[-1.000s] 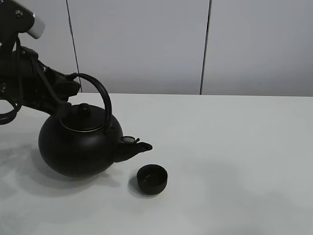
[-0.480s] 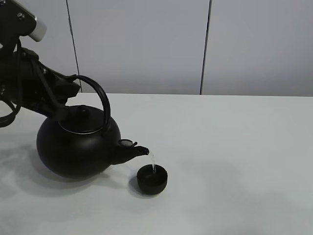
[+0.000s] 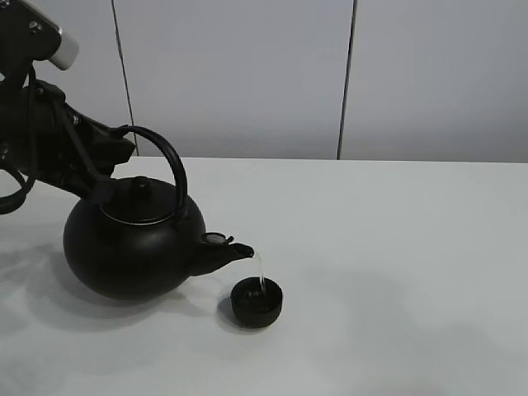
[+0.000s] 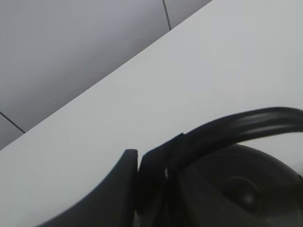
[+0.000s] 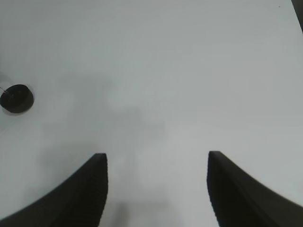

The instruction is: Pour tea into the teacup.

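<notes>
The left end effector is pinched on the handle of the kettle, which tips spout-down. A thin stream falls from the spout into the teacup, standing on the white surface just beside the kettle. The right end effector hangs spread, well apart from the teacup

One black kettle, one small teacup, one white table
</notes>
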`<state>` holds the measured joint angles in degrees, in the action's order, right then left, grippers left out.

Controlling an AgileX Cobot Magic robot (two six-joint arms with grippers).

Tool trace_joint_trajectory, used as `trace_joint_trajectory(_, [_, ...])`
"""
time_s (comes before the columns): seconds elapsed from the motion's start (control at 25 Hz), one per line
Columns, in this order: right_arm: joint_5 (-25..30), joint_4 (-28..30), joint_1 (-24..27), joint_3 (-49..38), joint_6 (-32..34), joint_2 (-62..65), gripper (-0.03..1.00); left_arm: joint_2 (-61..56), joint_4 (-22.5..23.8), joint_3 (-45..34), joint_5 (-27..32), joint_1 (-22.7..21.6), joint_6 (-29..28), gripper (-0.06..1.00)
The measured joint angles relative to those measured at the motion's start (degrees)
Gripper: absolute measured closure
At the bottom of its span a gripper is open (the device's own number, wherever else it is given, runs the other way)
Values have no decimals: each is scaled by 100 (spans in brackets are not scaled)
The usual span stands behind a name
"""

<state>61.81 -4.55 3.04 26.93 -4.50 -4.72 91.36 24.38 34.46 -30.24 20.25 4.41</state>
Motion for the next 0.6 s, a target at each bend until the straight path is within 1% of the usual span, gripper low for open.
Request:
trace_joint_trajectory(0.08, [0, 0, 0, 0, 0, 0, 54, 0, -45, 0, 0, 0, -92, 80])
trace_joint_trajectory(0.36, [0, 0, 0, 0, 0, 0, 54, 0, -122, 0, -21, 0, -1084, 80])
trace_joint_trajectory(0.48, [10, 0, 0, 0, 0, 0, 54, 0, -122, 0, -117, 0, -1458, 80])
trace_joint_trajectory(0.6, [10, 0, 0, 0, 0, 0, 54, 0, -99, -20, -333, -85, -1654, 80])
